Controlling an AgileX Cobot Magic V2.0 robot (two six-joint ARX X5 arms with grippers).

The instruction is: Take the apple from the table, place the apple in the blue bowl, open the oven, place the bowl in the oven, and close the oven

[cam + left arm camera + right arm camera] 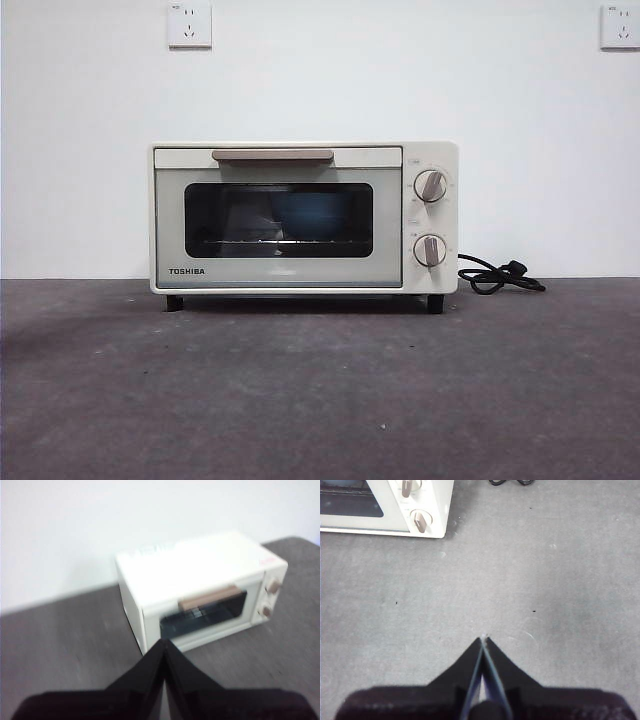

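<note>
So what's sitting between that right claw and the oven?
Nothing: in the right wrist view, only bare grey table lies between the right gripper and the oven.

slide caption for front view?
Closed oven on the table, blue bowl visible behind its glass door.

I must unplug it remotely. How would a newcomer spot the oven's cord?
Start at the cream oven on the grey table. Beside its knob end, against the wall, lies the cord. It is the only black, looped thing there.
</note>
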